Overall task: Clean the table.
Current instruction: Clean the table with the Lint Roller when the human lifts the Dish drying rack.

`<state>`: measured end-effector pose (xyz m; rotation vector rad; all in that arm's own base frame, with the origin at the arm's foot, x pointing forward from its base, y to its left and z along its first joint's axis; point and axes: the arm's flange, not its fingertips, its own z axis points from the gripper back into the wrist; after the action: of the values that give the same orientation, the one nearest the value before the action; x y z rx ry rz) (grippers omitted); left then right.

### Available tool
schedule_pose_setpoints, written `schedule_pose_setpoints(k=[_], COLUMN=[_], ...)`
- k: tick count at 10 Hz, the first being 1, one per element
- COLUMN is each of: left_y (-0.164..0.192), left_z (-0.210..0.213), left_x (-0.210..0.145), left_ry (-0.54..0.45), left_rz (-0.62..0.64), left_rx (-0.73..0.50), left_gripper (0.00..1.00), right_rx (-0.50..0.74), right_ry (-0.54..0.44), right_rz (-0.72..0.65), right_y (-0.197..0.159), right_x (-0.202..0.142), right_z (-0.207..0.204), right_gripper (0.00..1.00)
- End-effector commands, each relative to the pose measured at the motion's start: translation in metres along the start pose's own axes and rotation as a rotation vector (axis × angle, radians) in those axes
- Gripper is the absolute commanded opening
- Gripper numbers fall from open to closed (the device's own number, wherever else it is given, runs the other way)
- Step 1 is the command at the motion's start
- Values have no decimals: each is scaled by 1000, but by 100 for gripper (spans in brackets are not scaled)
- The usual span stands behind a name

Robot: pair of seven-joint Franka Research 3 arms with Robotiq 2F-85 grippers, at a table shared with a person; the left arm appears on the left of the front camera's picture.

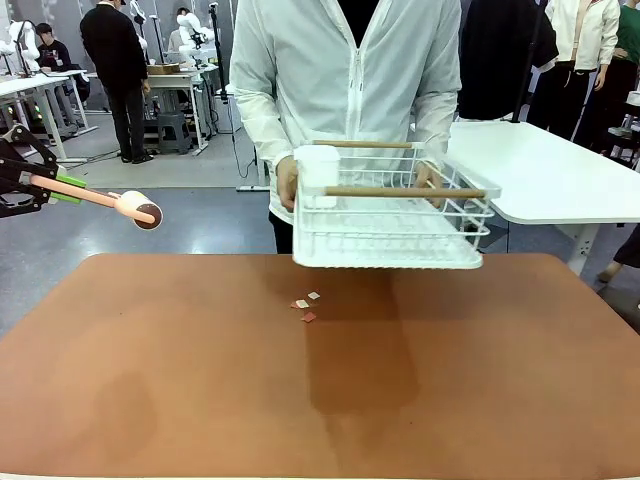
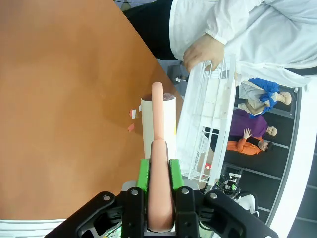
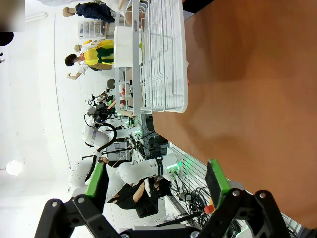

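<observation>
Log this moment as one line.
left gripper shut on lint roller, in air | right gripper open, empty | person holding white wire dish rack above table far edge | paper scraps on table

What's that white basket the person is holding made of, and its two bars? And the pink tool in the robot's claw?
The basket looks like white-coated metal wire, going by its thin open grid. Its two bars seem wooden: tan, matte. The pink tool in the left claw looks like smooth plastic; the white roll at its end may be paper.
</observation>
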<state>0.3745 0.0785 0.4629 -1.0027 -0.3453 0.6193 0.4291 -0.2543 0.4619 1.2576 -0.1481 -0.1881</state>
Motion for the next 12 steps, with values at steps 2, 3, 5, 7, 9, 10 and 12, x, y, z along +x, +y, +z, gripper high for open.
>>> schedule_pose_setpoints(k=[2, 3, 5, 7, 9, 10, 12], left_y=[0, 0, 0, 0, 0, -12, -50], left_z=[0, 0, 0, 0, 0, 4, -3], left_x=[0, 0, 0, 0, 0, 2, 27], left_ry=[-1, -1, -1, -1, 0, 5, 98], left_rz=[-1, -1, -1, -1, 0, -132, -299], left_rx=[0, 0, 0, 0, 0, 16, 129], left_gripper=[0, 0, 0, 0, 19, 19, 19], right_rx=[1, 1, 1, 1, 1, 1, 1], right_ry=[0, 0, 0, 0, 0, 0, 0], right_rz=[2, 2, 2, 2, 2, 2, 2], right_y=[2, 2, 2, 2, 2, 2, 2], right_x=[-1, -1, -1, -1, -1, -1, -1], right_z=[0, 0, 0, 0, 0, 0, 0], right_gripper=[100, 100, 100, 100, 100, 100, 100])
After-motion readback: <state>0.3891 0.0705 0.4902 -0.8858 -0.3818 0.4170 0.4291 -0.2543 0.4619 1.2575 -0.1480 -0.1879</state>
